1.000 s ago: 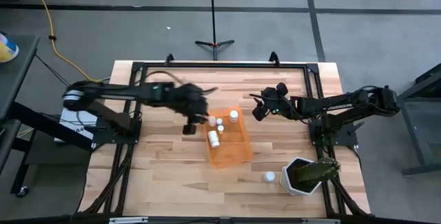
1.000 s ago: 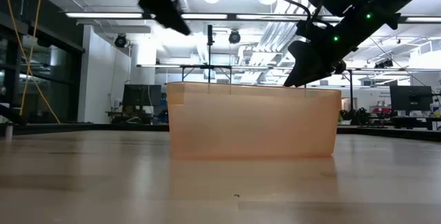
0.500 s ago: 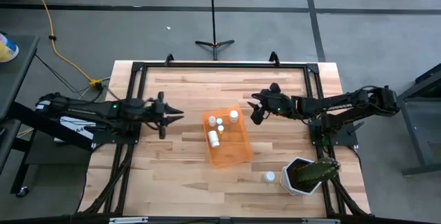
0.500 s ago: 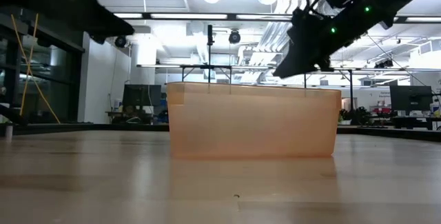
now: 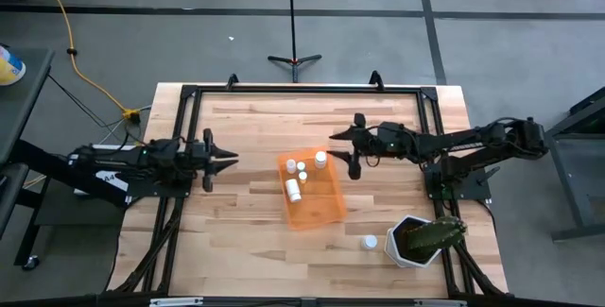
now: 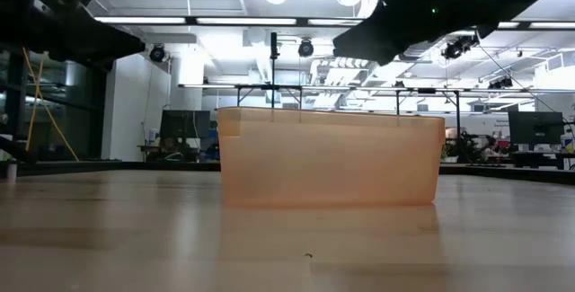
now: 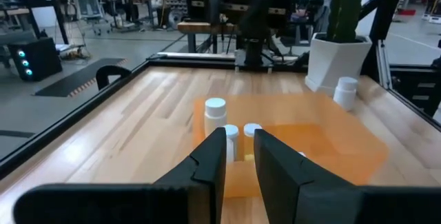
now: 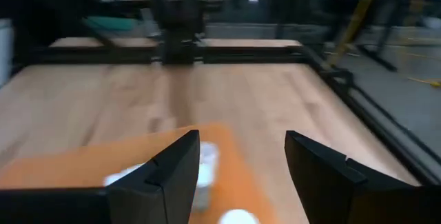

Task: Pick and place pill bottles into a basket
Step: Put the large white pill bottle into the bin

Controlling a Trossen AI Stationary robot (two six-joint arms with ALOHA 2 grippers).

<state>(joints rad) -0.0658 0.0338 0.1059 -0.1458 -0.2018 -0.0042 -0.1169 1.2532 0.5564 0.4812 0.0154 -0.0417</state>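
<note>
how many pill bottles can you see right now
6. Five are in the orange basket: at and. One stands on the table beside the plant pot. None looks hidden.

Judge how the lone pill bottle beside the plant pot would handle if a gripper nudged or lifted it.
The pill bottle is small with smooth white plastic, so it probably weighs little and could slip in a loose pinch. It stands upright on the table; a sideways nudge would likely tip it, and being cylindrical it may then roll.
</note>
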